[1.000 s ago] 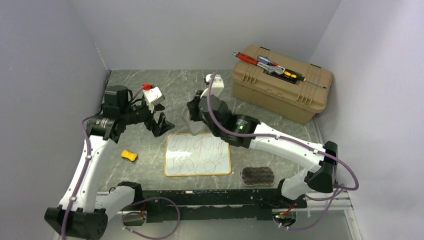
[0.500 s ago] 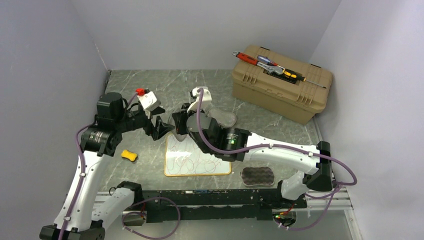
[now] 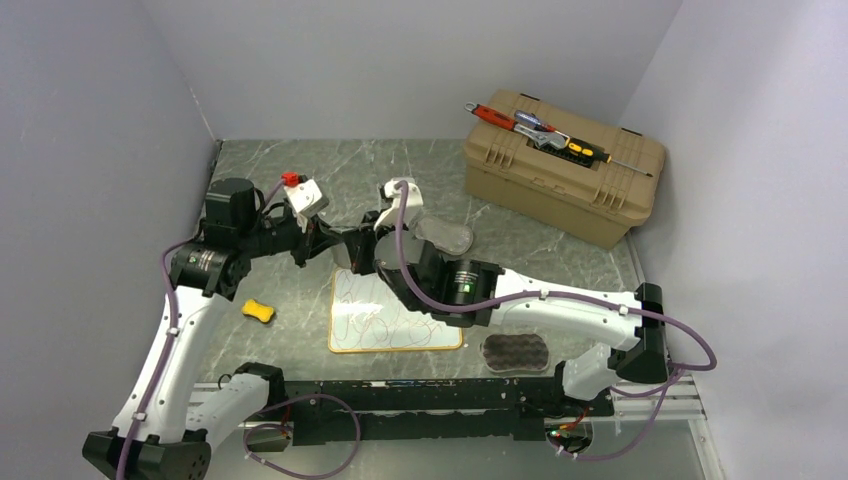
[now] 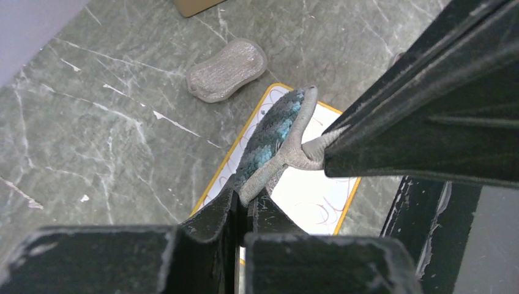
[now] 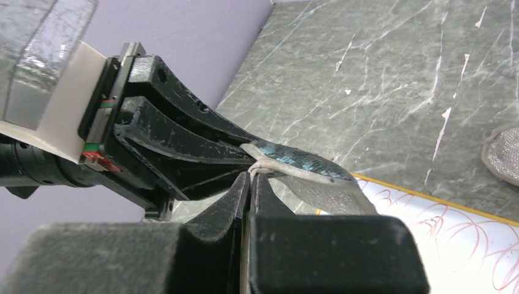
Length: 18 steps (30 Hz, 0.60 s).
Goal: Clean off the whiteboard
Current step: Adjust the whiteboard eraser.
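**two grippers on one scrub pad over the whiteboard's far left corner**

the whiteboard (image 3: 395, 310) lies flat on the marbled table (image 3: 300, 170), between the two arms and toward the near edge. it has a yellow-orange frame and thin dark-red scribbles on its white face. over its far left corner both arms meet at a small scrub pad (image 4: 275, 131), teal on one face and grey on the other.

the left gripper (image 4: 246, 199) is clamped tight on one end of the pad. the right gripper (image 5: 252, 180) is pinched closed on the pad's thin grey edge at the other side. the pad stands on edge between them; it is held well clear of the board.

a yellow sponge (image 3: 258, 311) lies on the table just left of the board. a dark wavy sponge (image 3: 515, 352) lies just right of its near right corner. a pale grey pad (image 3: 443, 237) lies beyond the board's far edge. a tan toolbox (image 3: 563, 165) with hand tools (image 3: 540, 132) on its lid sits at the far right.
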{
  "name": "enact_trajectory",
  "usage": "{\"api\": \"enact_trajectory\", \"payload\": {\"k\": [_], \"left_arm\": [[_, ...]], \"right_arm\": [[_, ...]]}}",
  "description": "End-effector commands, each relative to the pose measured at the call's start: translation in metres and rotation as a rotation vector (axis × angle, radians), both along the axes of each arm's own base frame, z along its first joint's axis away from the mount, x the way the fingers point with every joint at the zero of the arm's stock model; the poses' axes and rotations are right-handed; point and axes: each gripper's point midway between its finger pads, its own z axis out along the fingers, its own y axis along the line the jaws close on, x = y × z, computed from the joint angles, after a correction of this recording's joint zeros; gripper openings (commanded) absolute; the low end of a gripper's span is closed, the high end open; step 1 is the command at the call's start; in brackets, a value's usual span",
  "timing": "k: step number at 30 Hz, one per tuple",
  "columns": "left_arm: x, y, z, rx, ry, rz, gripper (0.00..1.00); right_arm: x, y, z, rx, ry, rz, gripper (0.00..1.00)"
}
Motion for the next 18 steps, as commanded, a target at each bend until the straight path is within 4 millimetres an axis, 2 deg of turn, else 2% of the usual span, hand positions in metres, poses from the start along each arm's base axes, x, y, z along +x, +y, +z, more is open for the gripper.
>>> {"api": "enact_trajectory", "payload": {"k": [1,2,8,10,14,18], "left_arm": [[-0.002,0.004,0.019,0.039,-0.127,-0.016,0.02],[0.0,0.006,0.02,0.053,-0.164,-0.016,0.02],[0.019,0.019,0.041,0.167,-0.494,0.007,0.02],[0.025,0.022,0.047,0.201,-0.577,0.007,0.02],[0.034,0.025,0.06,0.237,-0.72,0.02,0.02],[0.04,0.026,0.069,0.23,-0.776,0.05,0.02]], "right_arm": [[-0.006,-0.017,0.026,0.106,0.009,0.006,0.0],[-0.006,-0.019,0.025,0.115,0.029,0.014,0.02],[-0.008,-0.027,0.028,0.205,0.161,0.102,0.47],[-0.008,-0.032,0.034,0.253,0.192,0.126,0.55],[-0.007,-0.035,0.049,0.357,0.246,0.164,0.64],[-0.007,-0.02,0.049,0.379,0.3,0.192,0.66]]}}
